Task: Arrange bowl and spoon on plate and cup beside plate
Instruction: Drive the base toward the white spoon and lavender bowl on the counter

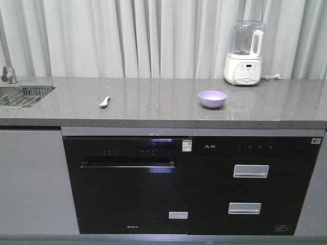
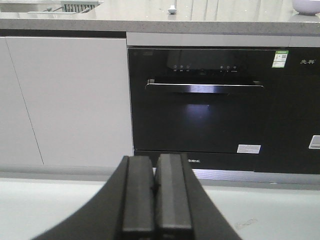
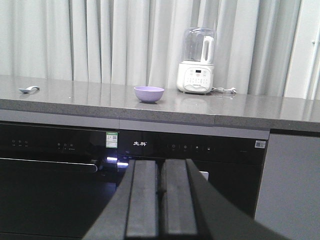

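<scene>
Judged as the very start: no piece arranged yet. Lavender bowl [image 1: 212, 98] upright on the grey countertop [image 1: 153, 109], right of centre, near the white blender [image 1: 244, 53]. Pale spoon [image 1: 104, 102] well apart to the left, toward the sink [image 1: 20, 96]. No plate or cup seen in any view.

Left gripper [image 2: 154, 197] clenched on nothing, in front of the counter, a little above counter level, spoon far ahead. Right gripper [image 3: 161, 200] likewise closed and empty, in front of the counter, above its level; bowl ahead, slightly left of the fingers.

Next, probably: reach an arm over the counter, spread the fingers, take the bowl by its rim. Plate to be found first.
</scene>
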